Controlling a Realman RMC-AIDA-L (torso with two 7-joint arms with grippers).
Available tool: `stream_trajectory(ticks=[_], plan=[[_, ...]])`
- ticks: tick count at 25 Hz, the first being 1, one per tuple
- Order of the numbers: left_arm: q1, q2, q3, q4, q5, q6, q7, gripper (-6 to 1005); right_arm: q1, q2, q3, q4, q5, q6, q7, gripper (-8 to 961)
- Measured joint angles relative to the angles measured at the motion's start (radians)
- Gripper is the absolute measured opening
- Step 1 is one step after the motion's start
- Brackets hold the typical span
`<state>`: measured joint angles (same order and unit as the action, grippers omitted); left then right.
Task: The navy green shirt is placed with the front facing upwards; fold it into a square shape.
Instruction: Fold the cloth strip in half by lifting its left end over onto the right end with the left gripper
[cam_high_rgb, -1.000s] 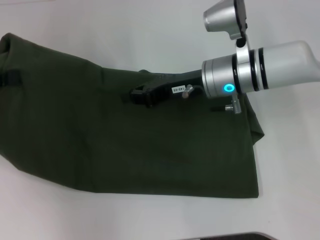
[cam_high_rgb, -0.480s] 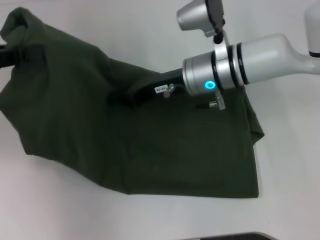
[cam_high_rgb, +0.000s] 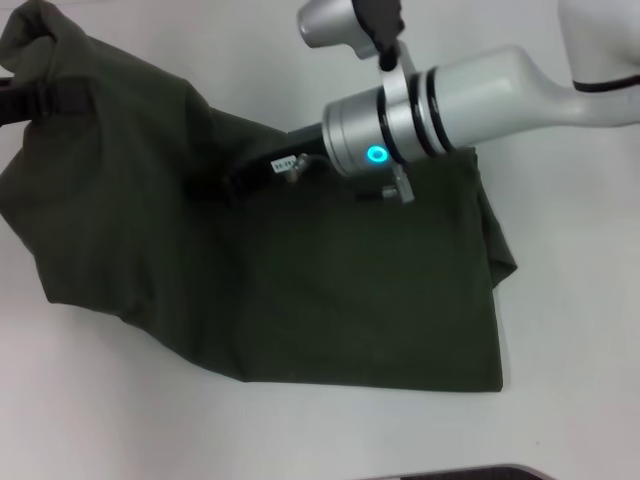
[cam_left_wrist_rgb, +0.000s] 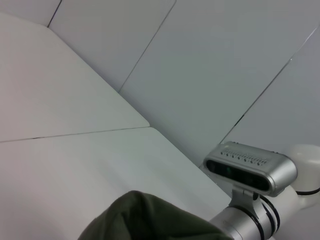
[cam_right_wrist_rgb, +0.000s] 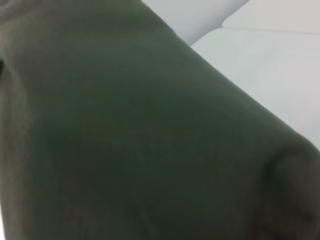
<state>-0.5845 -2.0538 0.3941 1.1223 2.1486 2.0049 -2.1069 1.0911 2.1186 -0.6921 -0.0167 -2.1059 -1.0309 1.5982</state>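
The navy green shirt lies folded lengthwise on the white table, plain side up, with no lettering in sight. My right gripper reaches in from the right over the shirt's far edge, its black fingers shut on a pinch of cloth. My left gripper shows only as a black part at the left border, shut on the shirt's raised far-left corner. In the left wrist view a hump of the shirt rises in front of the right arm's camera. Shirt cloth fills the right wrist view.
A dark object peeks in at the near edge of the head view. Bare white table lies in front of and to the right of the shirt. Pale wall panels stand behind the table.
The right gripper has moved leftward and the left one rightward and farther away, carrying the shirt's far edge. The shirt's left part has lifted and its near-left edge has drawn back from the front.
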Motion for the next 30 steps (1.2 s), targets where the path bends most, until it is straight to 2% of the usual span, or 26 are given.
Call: stream_trajectory(ticks=[8, 15, 19, 24, 30], plan=[[0.007, -0.001, 0.0, -0.007, 0.0, -0.009, 0.006, 87, 0.043, 0.002, 0.0, 0.035, -0.001, 0.023, 0.0, 36], [0.009, -0.001, 0.0, -0.007, 0.009, -0.037, 0.008, 88, -0.03, -0.007, 0.002, 0.011, 0.0, -0.098, -0.026, 36], [0.009, -0.002, 0.0, -0.008, 0.012, -0.052, 0.006, 89, -0.043, -0.008, -0.023, 0.013, -0.006, -0.145, -0.046, 36], [0.009, -0.002, 0.0, -0.009, 0.009, -0.062, 0.003, 90, -0.026, -0.001, -0.081, 0.02, -0.008, -0.149, -0.04, 35], [0.006, -0.002, 0.0, -0.009, 0.005, -0.064, 0.001, 91, 0.016, 0.003, -0.092, 0.035, -0.009, -0.116, -0.028, 35]])
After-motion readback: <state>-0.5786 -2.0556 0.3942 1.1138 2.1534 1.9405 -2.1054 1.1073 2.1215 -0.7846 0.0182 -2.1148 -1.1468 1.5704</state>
